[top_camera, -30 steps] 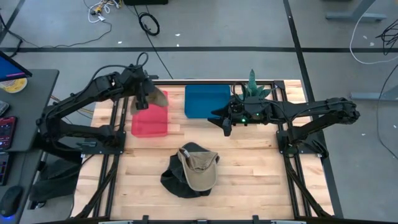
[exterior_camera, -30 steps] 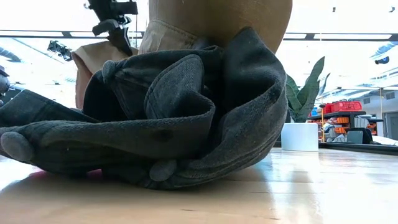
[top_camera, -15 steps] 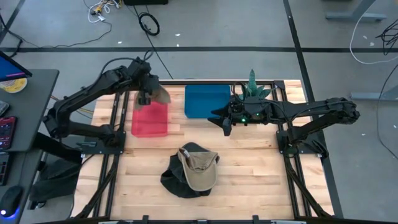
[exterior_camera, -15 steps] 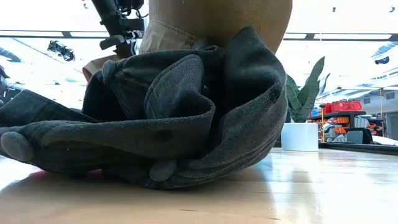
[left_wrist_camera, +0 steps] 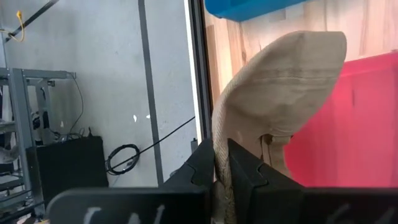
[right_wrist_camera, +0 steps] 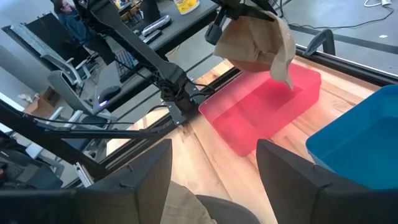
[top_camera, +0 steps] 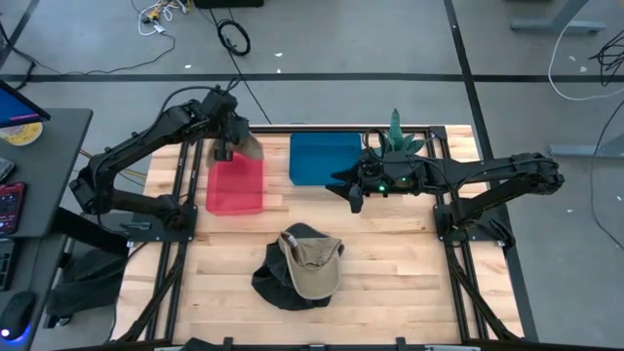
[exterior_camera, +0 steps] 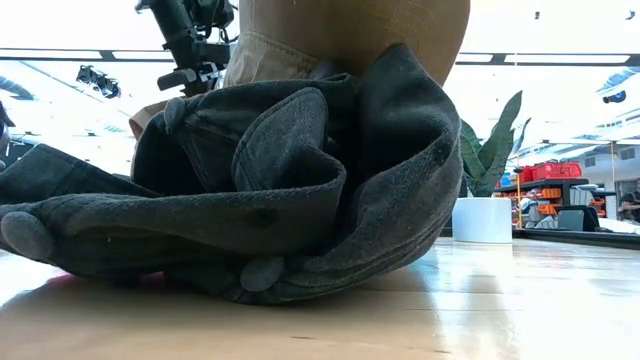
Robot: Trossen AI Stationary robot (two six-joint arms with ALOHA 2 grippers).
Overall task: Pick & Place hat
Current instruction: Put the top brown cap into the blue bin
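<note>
high view | your left gripper [top_camera: 232,144] pinches tan hat [top_camera: 248,147] above red bin [top_camera: 235,186], ready for release | right gripper [top_camera: 355,200] parted, empty, waiting beside blue bin [top_camera: 322,157]

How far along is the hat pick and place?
Done: the left gripper is shut on a tan hat and has it lifted. In hand: that hat hangs over the red bin's far end, not released. Left: drop it in; a tan cap and dark hat lie mid-table. Right gripper waits open by the blue bin.
</note>
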